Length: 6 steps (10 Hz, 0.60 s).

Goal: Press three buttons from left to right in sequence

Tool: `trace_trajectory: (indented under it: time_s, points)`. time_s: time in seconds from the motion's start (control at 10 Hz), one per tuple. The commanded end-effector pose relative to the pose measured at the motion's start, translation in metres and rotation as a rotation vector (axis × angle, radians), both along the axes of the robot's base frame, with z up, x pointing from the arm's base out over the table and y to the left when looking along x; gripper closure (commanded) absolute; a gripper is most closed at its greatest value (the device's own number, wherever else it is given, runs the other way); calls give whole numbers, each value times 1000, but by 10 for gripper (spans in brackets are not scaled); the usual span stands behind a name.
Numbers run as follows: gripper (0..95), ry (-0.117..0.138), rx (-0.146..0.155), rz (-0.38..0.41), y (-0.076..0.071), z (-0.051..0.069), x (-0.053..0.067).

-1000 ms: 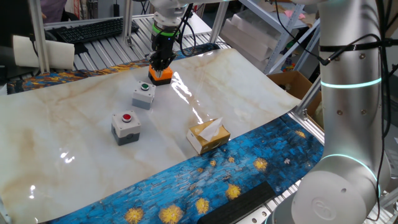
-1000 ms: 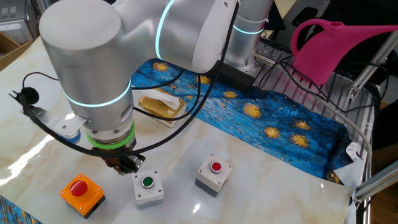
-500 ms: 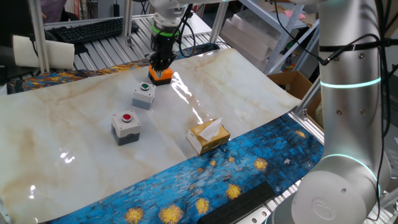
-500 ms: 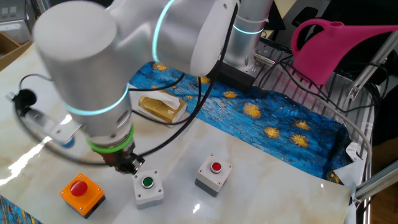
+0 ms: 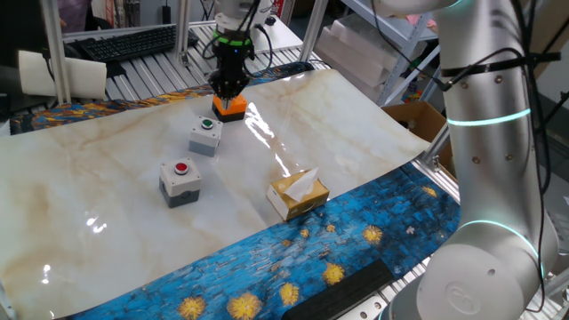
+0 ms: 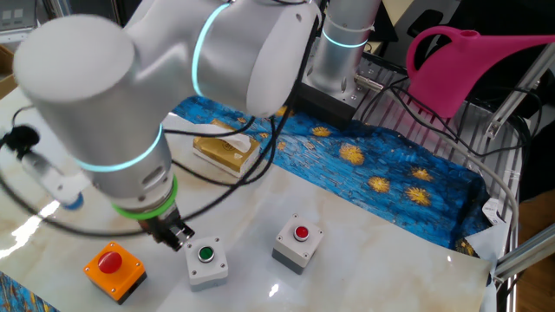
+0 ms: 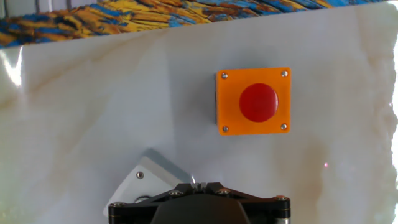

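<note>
Three button boxes stand in a row on the marble-pattern table: grey with a red button [image 5: 180, 180], grey with a green button [image 5: 205, 135], and orange with a red button [image 5: 229, 108]. They also show in the other fixed view: grey-red [image 6: 297, 243], grey-green [image 6: 206, 260], orange [image 6: 114, 269]. My gripper [image 5: 228, 88] hangs beside the orange box, between it and the green-button box [image 6: 176, 238]. In the hand view the gripper [image 7: 199, 183] has its fingertips together and holds nothing. The orange box [image 7: 253, 101] lies ahead to the right, and a corner of the grey box [image 7: 146, 180] lies under the fingers.
A tan tissue box [image 5: 298, 194] sits near the blue patterned cloth [image 5: 293, 267] at the table's front. A pink watering can [image 6: 460, 65] stands off the table on a rack. A white roll [image 5: 62, 73] lies at the back left.
The gripper has turned slightly, and the arm has swung a little. The boxes have not moved.
</note>
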<state>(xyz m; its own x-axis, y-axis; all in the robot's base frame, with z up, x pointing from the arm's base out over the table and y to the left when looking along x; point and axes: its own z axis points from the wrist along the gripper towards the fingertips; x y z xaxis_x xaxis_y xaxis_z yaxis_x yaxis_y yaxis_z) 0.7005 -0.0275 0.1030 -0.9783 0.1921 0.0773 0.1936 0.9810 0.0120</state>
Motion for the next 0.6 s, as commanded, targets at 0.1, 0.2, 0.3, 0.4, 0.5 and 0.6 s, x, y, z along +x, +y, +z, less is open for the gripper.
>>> trace_trajectory:
  time_s: [0.1, 0.2, 0.3, 0.4, 0.5, 0.6]
  points:
    - [950, 3, 9, -43, 1, 0, 2]
    - [950, 3, 14, -51, 1, 0, 2]
    - [950, 0, 22, -77, 1, 0, 2]
    - [950, -26, 22, -104, 1, 0, 2]
    - [950, -34, 22, -106, 1, 0, 2]
    - [950, -36, 21, -108, 1, 0, 2]
